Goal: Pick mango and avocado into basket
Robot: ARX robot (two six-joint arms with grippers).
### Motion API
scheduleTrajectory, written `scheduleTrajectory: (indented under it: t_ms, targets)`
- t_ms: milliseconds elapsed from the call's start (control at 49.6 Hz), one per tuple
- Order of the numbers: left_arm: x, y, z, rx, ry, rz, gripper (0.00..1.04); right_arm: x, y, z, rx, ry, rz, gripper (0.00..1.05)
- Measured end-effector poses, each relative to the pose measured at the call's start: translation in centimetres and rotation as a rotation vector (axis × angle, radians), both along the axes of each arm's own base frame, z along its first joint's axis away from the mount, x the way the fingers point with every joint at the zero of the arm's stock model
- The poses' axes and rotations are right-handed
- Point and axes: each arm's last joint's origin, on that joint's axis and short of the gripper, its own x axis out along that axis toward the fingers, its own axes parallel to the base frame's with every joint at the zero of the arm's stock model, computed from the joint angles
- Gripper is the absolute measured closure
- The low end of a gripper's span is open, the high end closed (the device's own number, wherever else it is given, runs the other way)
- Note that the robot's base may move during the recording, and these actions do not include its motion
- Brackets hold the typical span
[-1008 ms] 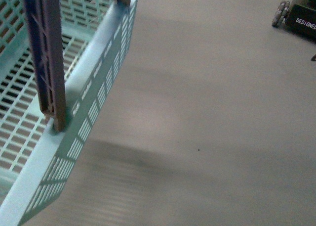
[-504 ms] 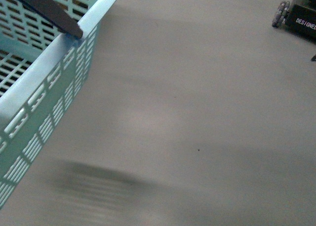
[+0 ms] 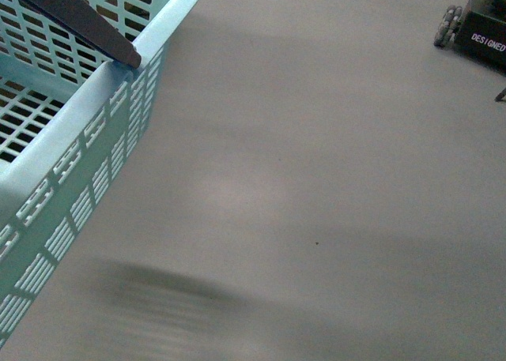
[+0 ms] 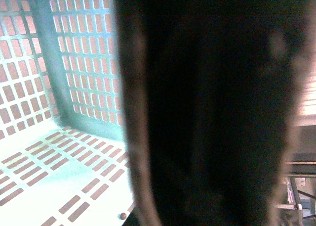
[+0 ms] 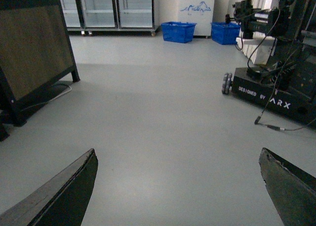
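Smooth grey floor [image 5: 148, 117]; at the far wall, glass-door refrigerators [image 5: 116, 8], a white cabinet [image 5: 196, 6], 2 blue baskets [image 5: 178, 31]; nearer, a dark-framed panel [image 5: 32, 48].

The floor [image 3: 316, 179] is smooth, plain grey and runs unbroken across both open views. A small dark speck [image 3: 318, 243] sits on it in the front view. A blurred shadow [image 3: 166, 294] lies on it near the aqua basket [image 3: 87, 124], which seems to hang clear of the floor, though its underside is out of sight. A black base [image 5: 276, 95] lettered "DESIGNED BY ARX" stands on it on small wheels [image 5: 226, 82], with a cable [image 5: 276, 127] trailing just beside. A black-framed panel [image 5: 32, 43] stands well apart from the base. At the far wall, two blue baskets [image 5: 178, 31] rest near a white cabinet [image 5: 196, 8] and glass-door cabinets [image 5: 133, 8].
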Motion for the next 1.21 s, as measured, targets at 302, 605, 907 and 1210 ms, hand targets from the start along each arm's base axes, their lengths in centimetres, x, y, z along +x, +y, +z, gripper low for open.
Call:
scheduleTrajectory:
  t_ms: [302,605,907,1210]
  targets:
    - [-0.01,-0.02,0.01,0.000,0.000,-0.004,0.99,0.00,0.00,0.00,0.000,0.000,0.000,0.08]
    - [0.00,-0.02,0.00,0.000,0.000,-0.002,0.99,0.00,0.00,0.00,0.000,0.000,0.000,0.08]
    - [-0.01,-0.05,0.00,0.000,0.000,-0.007,0.99,0.00,0.00,0.00,0.000,0.000,0.000,0.08]
    - [0.00,-0.01,0.00,0.002,-0.001,0.002,0.99,0.00,0.00,0.00,0.000,0.000,0.000,0.08]
